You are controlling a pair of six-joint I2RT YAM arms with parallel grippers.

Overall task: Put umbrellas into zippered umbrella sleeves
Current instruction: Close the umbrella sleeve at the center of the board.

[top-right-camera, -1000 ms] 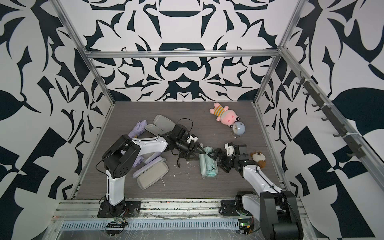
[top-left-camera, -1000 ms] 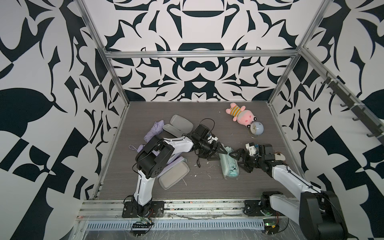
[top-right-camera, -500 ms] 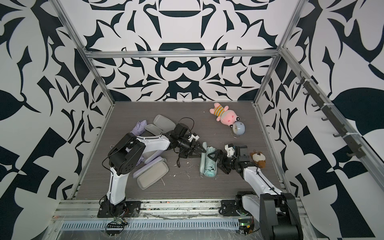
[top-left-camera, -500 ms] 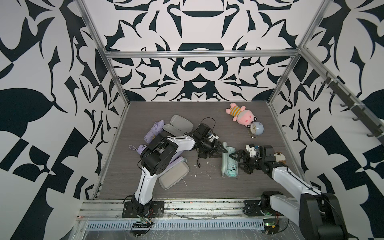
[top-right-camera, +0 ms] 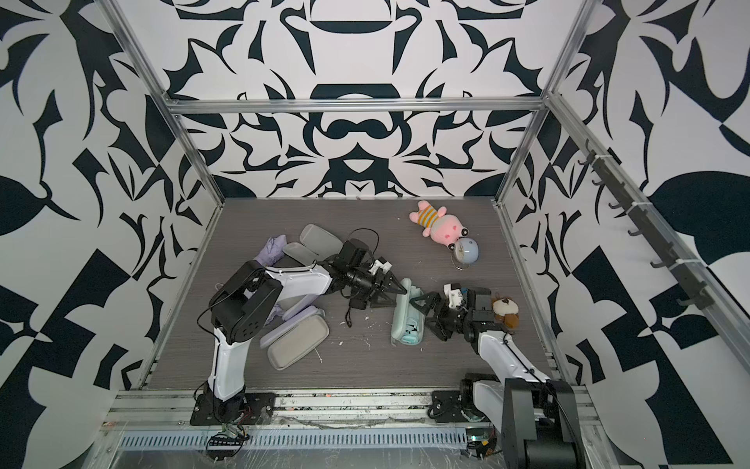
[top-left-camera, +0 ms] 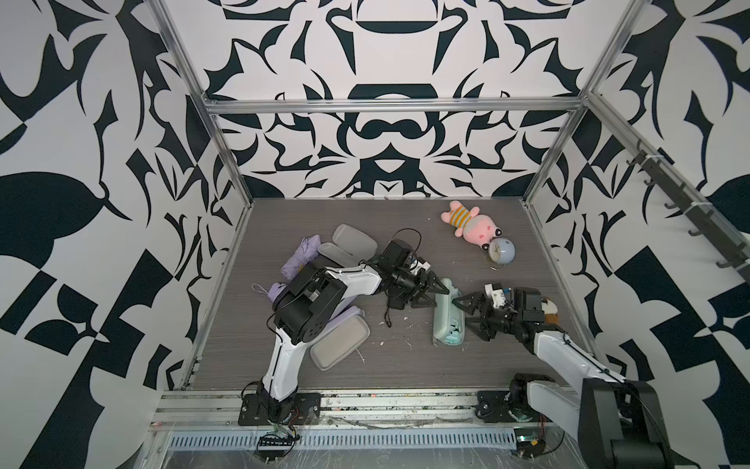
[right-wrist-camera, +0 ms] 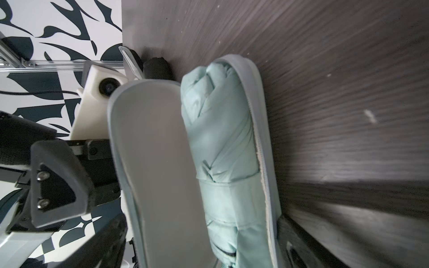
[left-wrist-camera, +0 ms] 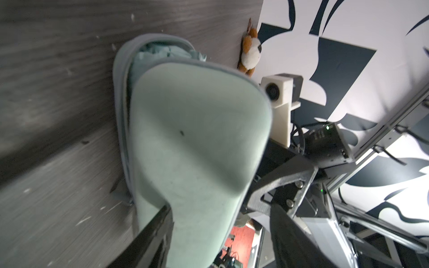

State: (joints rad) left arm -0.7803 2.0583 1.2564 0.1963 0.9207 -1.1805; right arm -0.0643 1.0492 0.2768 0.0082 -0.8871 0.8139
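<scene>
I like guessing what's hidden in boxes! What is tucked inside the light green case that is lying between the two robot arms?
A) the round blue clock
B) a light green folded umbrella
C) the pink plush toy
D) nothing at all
B: the right wrist view shows the light green folded umbrella lying inside the light green case, whose lid stands partly open.

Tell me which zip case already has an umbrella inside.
The mint green case: a mint green umbrella lies in it under its half-raised lid. The other open cases show only bare grey lining.
</scene>
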